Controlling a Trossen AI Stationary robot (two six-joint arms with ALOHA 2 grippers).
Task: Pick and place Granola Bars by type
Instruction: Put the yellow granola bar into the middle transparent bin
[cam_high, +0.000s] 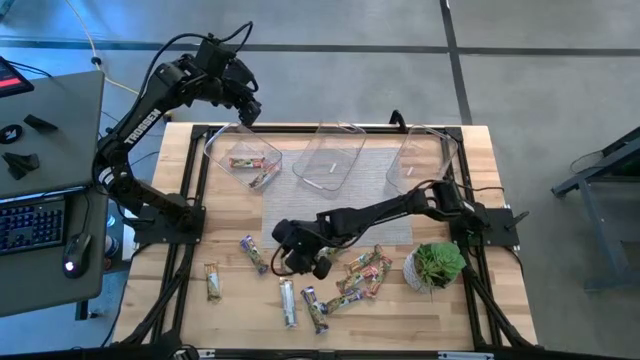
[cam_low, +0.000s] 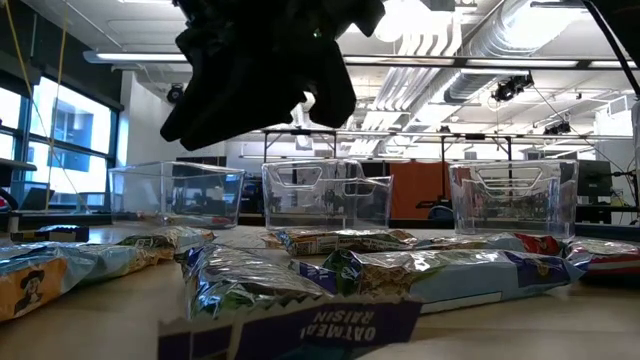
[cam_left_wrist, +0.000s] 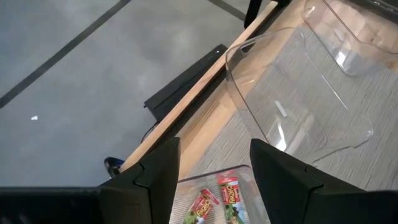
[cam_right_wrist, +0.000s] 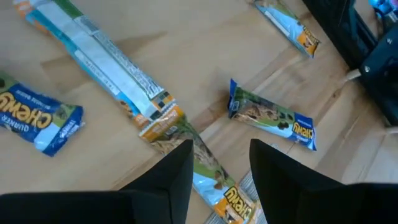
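Observation:
Several granola bars (cam_high: 345, 285) lie flat on the near half of the wooden table, and two more (cam_high: 250, 168) lie in the left clear bin (cam_high: 215, 148). My right gripper (cam_right_wrist: 221, 146) hangs open above the loose bars and touches none. A green-and-blue bar (cam_right_wrist: 214, 180) lies below the gap between its fingers, and a blue-ended bar (cam_right_wrist: 273, 118) lies just beyond. In the low view this gripper (cam_low: 260, 70) hangs above the bars (cam_low: 400, 270). My left gripper (cam_left_wrist: 214, 146) is open and empty, high over the left bin's far edge, with the binned bars (cam_left_wrist: 217, 199) below it.
Three clear bins stand in a row at the far side: left, middle (cam_high: 330, 155) and right (cam_high: 420, 160). A small potted plant (cam_high: 435, 265) stands right of the loose bars. A desk with a keyboard (cam_high: 30, 220) stands beyond the table's left edge.

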